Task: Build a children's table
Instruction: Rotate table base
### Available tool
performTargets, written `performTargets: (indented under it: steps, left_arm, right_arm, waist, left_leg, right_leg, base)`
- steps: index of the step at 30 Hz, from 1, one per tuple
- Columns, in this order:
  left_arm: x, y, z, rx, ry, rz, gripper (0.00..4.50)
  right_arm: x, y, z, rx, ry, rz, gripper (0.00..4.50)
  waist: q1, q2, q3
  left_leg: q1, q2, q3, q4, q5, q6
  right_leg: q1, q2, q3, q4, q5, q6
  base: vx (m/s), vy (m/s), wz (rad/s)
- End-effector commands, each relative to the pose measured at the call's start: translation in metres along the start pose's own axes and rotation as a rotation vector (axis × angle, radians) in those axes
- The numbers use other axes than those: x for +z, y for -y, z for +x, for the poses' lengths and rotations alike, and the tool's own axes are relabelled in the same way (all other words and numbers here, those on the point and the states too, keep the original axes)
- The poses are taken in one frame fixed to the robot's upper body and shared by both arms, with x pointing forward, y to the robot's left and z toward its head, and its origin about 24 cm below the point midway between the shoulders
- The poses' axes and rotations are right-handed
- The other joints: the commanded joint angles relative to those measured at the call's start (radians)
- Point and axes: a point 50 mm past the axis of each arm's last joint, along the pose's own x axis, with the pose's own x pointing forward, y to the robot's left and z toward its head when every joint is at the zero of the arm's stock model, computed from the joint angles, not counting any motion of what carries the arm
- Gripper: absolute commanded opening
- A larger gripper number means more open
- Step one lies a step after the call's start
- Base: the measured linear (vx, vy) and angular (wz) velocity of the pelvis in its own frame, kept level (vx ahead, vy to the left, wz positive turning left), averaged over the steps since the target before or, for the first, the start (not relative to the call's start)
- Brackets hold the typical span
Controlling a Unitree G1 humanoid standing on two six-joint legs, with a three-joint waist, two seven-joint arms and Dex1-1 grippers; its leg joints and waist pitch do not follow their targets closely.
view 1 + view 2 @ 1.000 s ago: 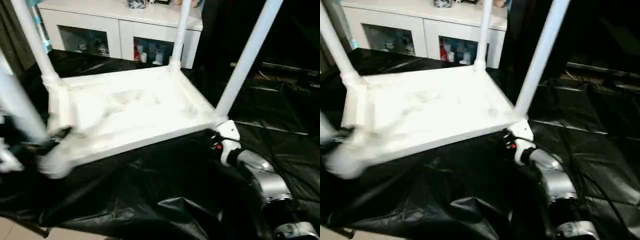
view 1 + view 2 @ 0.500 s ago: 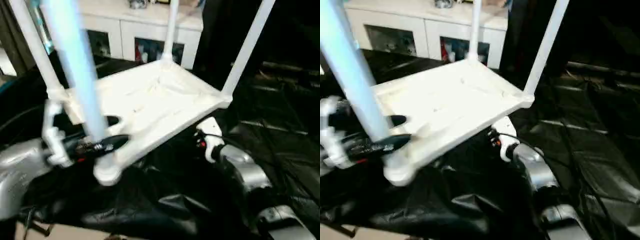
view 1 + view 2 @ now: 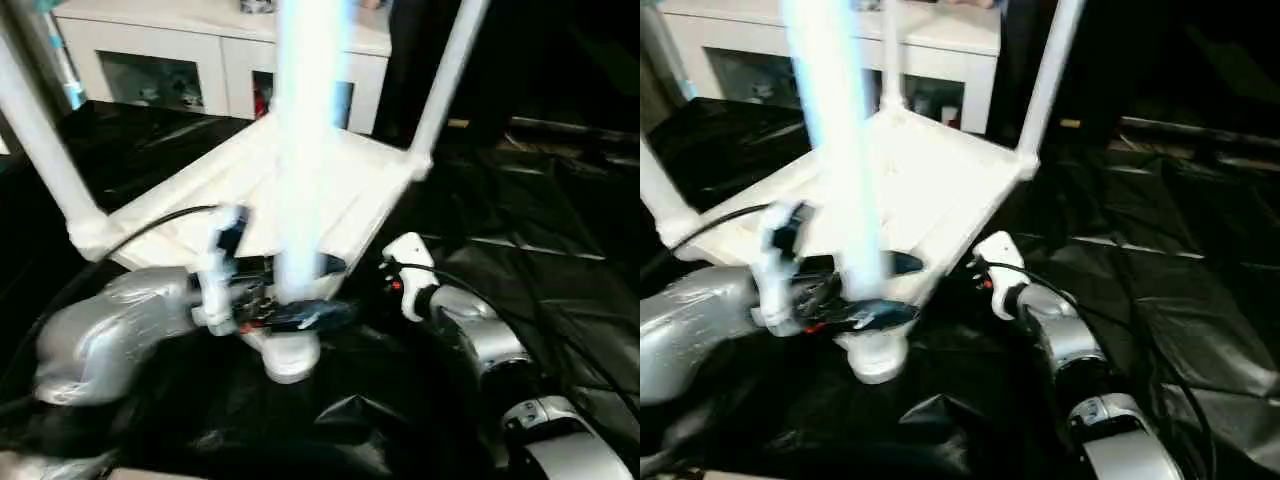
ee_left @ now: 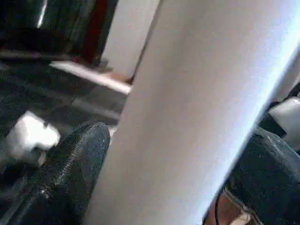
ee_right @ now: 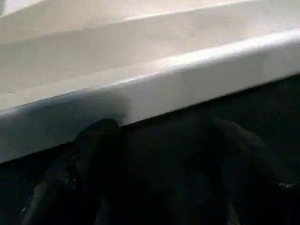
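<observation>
The children's table (image 3: 345, 190) lies upside down on black sheeting, a white top with its legs pointing up. The nearest leg (image 3: 310, 140) rises through the middle of the picture from a rounded corner socket (image 3: 290, 355). My left gripper (image 3: 318, 290) is shut on this leg just above the socket. In the left wrist view the leg (image 4: 197, 108) sits between my two black fingers (image 4: 70, 164). My right gripper (image 5: 168, 140) is at the table's side rim (image 5: 154, 84), fingers apart, their tips under the rim. Its white wrist (image 3: 408, 272) shows beside the top.
Black plastic sheeting (image 3: 560, 230) covers the floor all round, wrinkled in front. A white cabinet (image 3: 180, 50) with glass doors stands behind the table. Two more legs (image 3: 40, 130) (image 3: 445, 80) stand up at the left and the back right.
The table has swung round: the near corner and its leg moved from the picture's left edge to the middle, carried by my left arm. My right gripper stays by the rim.
</observation>
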Motion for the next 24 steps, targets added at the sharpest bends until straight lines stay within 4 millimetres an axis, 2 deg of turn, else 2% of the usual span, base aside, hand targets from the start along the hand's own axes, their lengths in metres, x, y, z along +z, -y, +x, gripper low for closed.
performTargets:
  steps: [1, 2, 3, 4, 5, 6, 7, 11, 12, 15, 16, 19, 24]
  left_arm:
    - [0.0, 0.0, 0.015, -0.053, -0.016, 0.023, 4.47]
    - [0.0, -0.001, 0.016, -0.057, -0.016, 0.022, 4.47]
    - [-0.001, -0.001, 0.018, -0.061, -0.017, 0.023, 4.47]
    - [-0.002, -0.003, 0.025, -0.075, -0.02, 0.024, 4.47]
    - [-0.004, -0.003, 0.03, -0.095, -0.022, 0.022, 4.47]
    - [-0.004, -0.003, 0.033, -0.104, -0.023, 0.024, 4.47]
    - [-0.005, -0.003, 0.035, -0.111, -0.023, 0.025, 4.47]
    - [-0.006, -0.004, 0.046, -0.117, -0.001, 0.04, 4.47]
    - [-0.007, -0.006, 0.049, -0.115, 0.006, 0.045, 4.47]
    - [-0.009, -0.008, 0.056, -0.106, 0.018, 0.069, 4.47]
    - [-0.01, -0.008, 0.06, -0.104, 0.019, 0.078, 4.47]
    - [-0.013, -0.01, 0.066, -0.095, 0.015, 0.101, 4.47]
    - [-0.014, -0.012, 0.073, -0.083, 0.033, 0.125, 4.47]
  right_arm:
    - [0.015, -0.008, 0.007, 0.054, 0.047, -0.031, 3.51]
    - [0.015, -0.008, 0.007, 0.056, 0.049, -0.029, 3.51]
    - [0.015, -0.007, 0.007, 0.056, 0.05, -0.03, 3.51]
    - [0.014, -0.007, 0.006, 0.058, 0.053, -0.032, 3.51]
    - [0.013, -0.008, 0.005, 0.065, 0.056, -0.026, 3.51]
    - [0.012, -0.008, 0.004, 0.067, 0.055, -0.026, 3.51]
    - [0.011, -0.008, 0.004, 0.068, 0.054, -0.026, 3.51]
    - [0.008, -0.012, 0.003, 0.109, 0.059, -0.009, 3.51]
    - [0.007, -0.014, 0.003, 0.132, 0.06, -0.005, 3.51]
    - [0.007, -0.018, 0.003, 0.162, 0.063, -0.006, 3.51]
    - [0.007, -0.018, 0.003, 0.167, 0.066, -0.003, 3.51]
    - [0.007, -0.018, 0.004, 0.159, 0.069, -0.004, 3.51]
    - [0.007, -0.019, 0.004, 0.157, 0.078, 0.008, 3.51]
  waist:
    - [-0.003, 0.024, -0.068]
    - [-0.005, 0.028, -0.067]
    - [-0.01, 0.025, -0.069]
    - [-0.013, 0.035, -0.069]
    - [-0.015, 0.036, -0.068]
    - [-0.016, 0.031, -0.068]
    - [-0.016, 0.031, -0.069]
    - [-0.019, 0.034, -0.068]
    - [-0.02, 0.037, -0.068]
    - [-0.024, 0.035, -0.067]
    - [-0.025, 0.039, -0.066]
    - [-0.031, 0.037, -0.065]
    - [-0.035, 0.035, -0.066]
  left_leg:
    - [0.02, 0.021, -0.013, -0.074, -0.296, -0.042]
    - [0.02, 0.021, -0.014, -0.075, -0.298, -0.041]
    - [0.02, 0.02, -0.013, -0.073, -0.296, -0.035]
    - [0.021, 0.02, -0.014, -0.071, -0.295, -0.032]
    - [0.022, 0.02, -0.013, -0.071, -0.298, -0.03]
    - [0.022, 0.021, -0.012, -0.071, -0.304, -0.025]
    - [0.02, 0.022, -0.013, -0.07, -0.296, -0.021]
    - [0.022, 0.023, -0.012, -0.069, -0.299, -0.013]
    - [0.022, 0.023, -0.013, -0.07, -0.31, -0.013]
    - [0.022, 0.025, -0.014, -0.071, -0.334, -0.011]
    - [0.022, 0.025, -0.015, -0.072, -0.343, -0.012]
    - [0.02, 0.025, -0.017, -0.073, -0.362, -0.011]
    - [0.019, 0.026, -0.017, -0.072, -0.364, -0.007]
  right_leg:
    - [0.04, -0.023, 0.016, -0.059, -0.179, -0.216]
    - [0.042, -0.023, 0.016, -0.059, -0.179, -0.219]
    - [0.042, -0.023, 0.016, -0.058, -0.174, -0.224]
    - [0.041, -0.022, 0.016, -0.06, -0.173, -0.23]
    - [0.041, -0.021, 0.016, -0.061, -0.173, -0.234]
    - [0.042, -0.021, 0.016, -0.062, -0.176, -0.238]
    - [0.044, -0.023, 0.016, -0.06, -0.171, -0.244]
    - [0.042, -0.021, 0.015, -0.062, -0.172, -0.255]
    - [0.043, -0.021, 0.015, -0.063, -0.179, -0.256]
    - [0.043, -0.021, 0.014, -0.066, -0.199, -0.255]
    - [0.042, -0.022, 0.013, -0.069, -0.211, -0.252]
    - [0.042, -0.023, 0.013, -0.072, -0.246, -0.245]
    - [0.041, -0.024, 0.013, -0.073, -0.261, -0.244]
  base:
    - [0.0, 0.0, 0.0]
    - [0.0, 0.0, 0.0]
    - [0.0, 0.0, 0.0]
    - [0.0, 0.0, 0.0]
    - [0.0, 0.0, 0.0]
    - [0.0, 0.0, 0.0]
    - [0.0, 0.0, 0.0]
    - [0.0, 0.0, 0.0]
    - [0.0, 0.0, 0.0]
    - [0.0, 0.0, 0.0]
    - [0.0, 0.0, 0.0]
    - [0.0, 0.0, 0.0]
    - [0.0, 0.0, 0.0]
